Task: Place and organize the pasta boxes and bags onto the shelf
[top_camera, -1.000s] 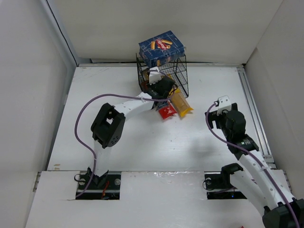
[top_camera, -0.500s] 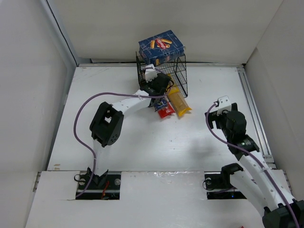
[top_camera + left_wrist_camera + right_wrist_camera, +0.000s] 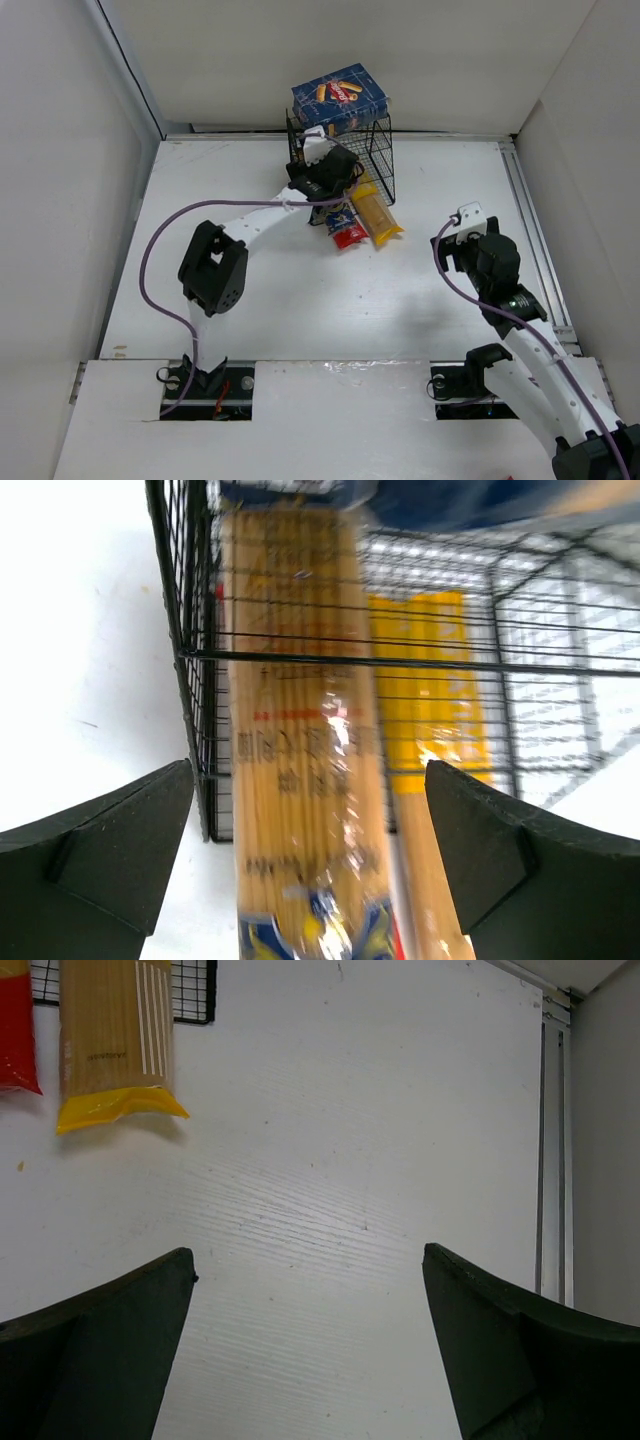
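orange-tan packet (image 3: 300,810) partway in shelf (image 3: 190,600), free between wide-apart fingers (image 3: 110,840) of left gripper (image 3: 308,772); right gripper (image 3: 308,1252) open, empty

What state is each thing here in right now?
Shelf, upright, packets poking out.
Blue box, resting atop shelf.
Tan packet, partly in shelf, ungripped.
Yellow packet, partly in shelf.
Red packet, end sticking out.
Left fingers, open around tan packet.
Right fingers, open, empty.

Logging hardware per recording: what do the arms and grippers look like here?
Both the left arm and right arm have white links, bulky black joint housings and a purple cable running along them. The left gripper and right gripper have plain black, wedge-shaped fingers, with no visible markings.
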Robot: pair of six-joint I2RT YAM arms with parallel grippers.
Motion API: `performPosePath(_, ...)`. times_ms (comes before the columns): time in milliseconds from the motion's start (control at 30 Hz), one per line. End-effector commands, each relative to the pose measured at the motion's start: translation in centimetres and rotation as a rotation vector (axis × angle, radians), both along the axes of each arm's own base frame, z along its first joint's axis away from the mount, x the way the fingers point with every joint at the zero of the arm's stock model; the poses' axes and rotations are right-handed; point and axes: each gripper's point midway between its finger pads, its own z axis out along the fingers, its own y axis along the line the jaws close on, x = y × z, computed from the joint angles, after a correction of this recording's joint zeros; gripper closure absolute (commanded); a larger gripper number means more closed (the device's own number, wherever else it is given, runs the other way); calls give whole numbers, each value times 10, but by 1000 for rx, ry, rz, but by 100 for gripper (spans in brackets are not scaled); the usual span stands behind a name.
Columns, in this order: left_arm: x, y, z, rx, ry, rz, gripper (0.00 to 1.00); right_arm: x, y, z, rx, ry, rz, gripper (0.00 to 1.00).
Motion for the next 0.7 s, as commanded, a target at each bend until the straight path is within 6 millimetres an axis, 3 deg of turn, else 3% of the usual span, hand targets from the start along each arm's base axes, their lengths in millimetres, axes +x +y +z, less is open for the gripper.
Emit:
performPosePath(0, -29, -9, 84, -27, -135, -55, 0, 4, 3, 24, 16, -62, 18, 0)
performPosePath(100, -64, -13, 108, -18, -155, -108, 0, 4, 5, 29, 21, -70, 26, 0)
performPosePath(167, -90, -1, 117, -27, -167, -101, 0, 4, 6, 31, 24, -70, 37, 0)
performPosePath(233, -115, 4, 109, -17, -134, -121, 0, 1, 6, 26, 18, -48, 37, 0)
performPosePath(267, -124, 9, 102, -18, -106, -138, 0, 1, 6, 32, 31, -64, 34, 0)
performPosePath(300, -142, 23, 90, -32, -57, -115, 0, 0, 1, 29, 32, -51, 9, 0)
performPosePath(433, -181, 65, 55, -52, 46, -25, 0, -5, -5, 29, 46, -46, -31, 0)
performPosePath(533, -199, 93, 45, -49, 67, 29, 0, -7, -5, 26, 45, -45, -31, 0)
performPosePath(667, -208, 104, 50, -111, 39, 43, 0, -11, -2, 24, 44, -44, -4, 0)
